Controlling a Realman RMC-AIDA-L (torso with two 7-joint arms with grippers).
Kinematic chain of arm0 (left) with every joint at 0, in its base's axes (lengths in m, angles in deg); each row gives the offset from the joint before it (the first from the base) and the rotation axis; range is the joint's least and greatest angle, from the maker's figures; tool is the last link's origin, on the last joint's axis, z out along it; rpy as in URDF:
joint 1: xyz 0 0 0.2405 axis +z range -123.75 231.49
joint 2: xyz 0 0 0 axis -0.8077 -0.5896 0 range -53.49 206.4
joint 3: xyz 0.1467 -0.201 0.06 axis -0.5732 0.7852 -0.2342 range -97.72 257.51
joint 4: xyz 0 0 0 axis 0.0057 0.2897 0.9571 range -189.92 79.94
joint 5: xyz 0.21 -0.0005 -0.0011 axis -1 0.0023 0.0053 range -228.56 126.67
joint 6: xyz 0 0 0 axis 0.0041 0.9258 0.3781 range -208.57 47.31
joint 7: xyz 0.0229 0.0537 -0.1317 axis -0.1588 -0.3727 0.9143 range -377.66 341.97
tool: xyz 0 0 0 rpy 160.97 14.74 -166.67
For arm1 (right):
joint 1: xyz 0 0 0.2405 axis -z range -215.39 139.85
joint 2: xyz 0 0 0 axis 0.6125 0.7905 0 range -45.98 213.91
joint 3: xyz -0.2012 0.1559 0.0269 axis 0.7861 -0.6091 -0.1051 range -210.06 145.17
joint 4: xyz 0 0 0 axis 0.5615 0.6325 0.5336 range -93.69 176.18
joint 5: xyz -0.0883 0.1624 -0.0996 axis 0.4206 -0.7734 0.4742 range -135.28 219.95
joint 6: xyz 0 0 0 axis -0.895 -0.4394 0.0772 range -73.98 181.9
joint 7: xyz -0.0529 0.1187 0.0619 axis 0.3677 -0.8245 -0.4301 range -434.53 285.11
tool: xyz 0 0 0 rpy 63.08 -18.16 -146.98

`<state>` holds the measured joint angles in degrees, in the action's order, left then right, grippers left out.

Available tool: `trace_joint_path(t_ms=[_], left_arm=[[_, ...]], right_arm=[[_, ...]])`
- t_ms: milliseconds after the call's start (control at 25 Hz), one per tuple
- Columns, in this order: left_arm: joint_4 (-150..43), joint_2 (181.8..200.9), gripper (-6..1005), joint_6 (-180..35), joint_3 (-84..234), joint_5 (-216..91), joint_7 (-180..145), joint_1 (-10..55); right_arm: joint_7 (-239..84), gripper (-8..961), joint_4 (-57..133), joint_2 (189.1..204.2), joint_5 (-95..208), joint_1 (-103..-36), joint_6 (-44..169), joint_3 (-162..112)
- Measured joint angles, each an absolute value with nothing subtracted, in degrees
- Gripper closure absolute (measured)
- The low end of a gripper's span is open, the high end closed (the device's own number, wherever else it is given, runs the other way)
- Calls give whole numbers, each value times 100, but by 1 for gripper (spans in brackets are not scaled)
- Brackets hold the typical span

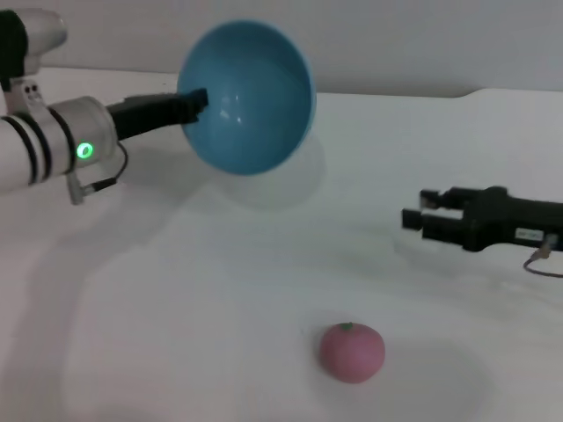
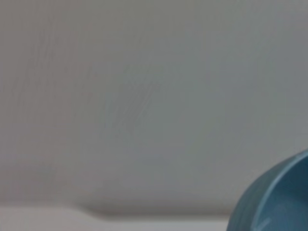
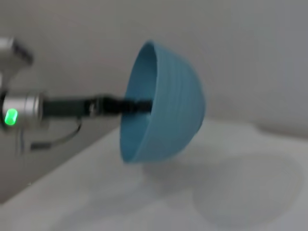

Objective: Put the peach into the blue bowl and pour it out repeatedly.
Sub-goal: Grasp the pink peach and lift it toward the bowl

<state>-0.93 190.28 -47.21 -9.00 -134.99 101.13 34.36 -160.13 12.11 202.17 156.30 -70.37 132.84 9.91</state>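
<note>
The blue bowl is held in the air at the back left, tipped on its side, its empty inside facing me. My left gripper is shut on the bowl's rim. The bowl also shows in the right wrist view and at a corner of the left wrist view. The pink peach lies on the white table at the front, right of centre, well below and apart from the bowl. My right gripper hovers at the right, open and empty, above and to the right of the peach.
A grey wall runs behind the table's far edge. The bowl's shadow falls on the table beneath it.
</note>
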Motion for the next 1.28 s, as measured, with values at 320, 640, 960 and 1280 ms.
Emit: trace_joint_path(t_ms=[320,640,960,1280], left_arm=[[-429,18778,999,-2425,420,-17153,12807,2588],[465,19289,999,-1169,907,-19384,13490,2396],[604,19402,999,-1013,921,-19707,13600,2250],[594,19414,999,-998,917,-19724,13606,2154]], right_arm=[[-16769,385,1094,20242,16040,-7521,13279,2249],[-17571,385,1012,20286,16045,-7943,12873,4026],[-18311,386,483,20295,16046,-7950,12730,5391],[-18746,385,426,20297,16054,-8094,12718,6158]])
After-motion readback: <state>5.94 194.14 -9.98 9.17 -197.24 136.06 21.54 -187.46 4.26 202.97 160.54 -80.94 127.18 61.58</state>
